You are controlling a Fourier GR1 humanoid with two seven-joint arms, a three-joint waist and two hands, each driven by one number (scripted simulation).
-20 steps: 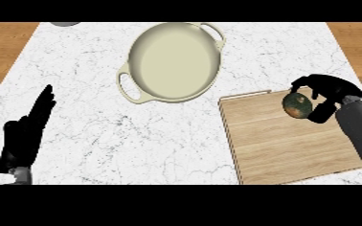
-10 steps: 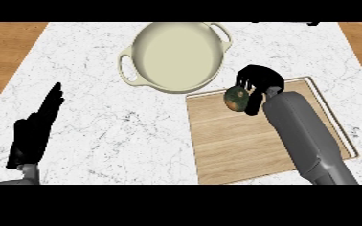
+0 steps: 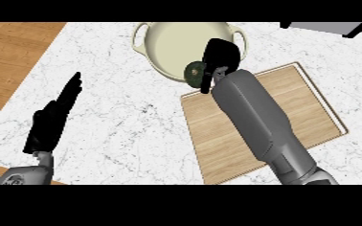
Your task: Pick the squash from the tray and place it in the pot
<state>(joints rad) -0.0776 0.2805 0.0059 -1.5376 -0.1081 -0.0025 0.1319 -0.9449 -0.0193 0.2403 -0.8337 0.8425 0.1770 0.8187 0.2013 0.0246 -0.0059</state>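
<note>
— What is seen over the pot?

— The squash, dark green, is grasped in the curled fingers of the right hand and is held above the pot's near rim, at the edge nearest the tray.

— Where are the pot and tray placed?

— The cream pot, with 2 side handles, is set at the far side of the white marble tabletop. The wooden tray is laid just beside it, toward the right, and is crossed by the grey right forearm.

— And the left hand?

— It is kept released at the left side, fingers straight and pointed away, well apart from the pot.
</note>
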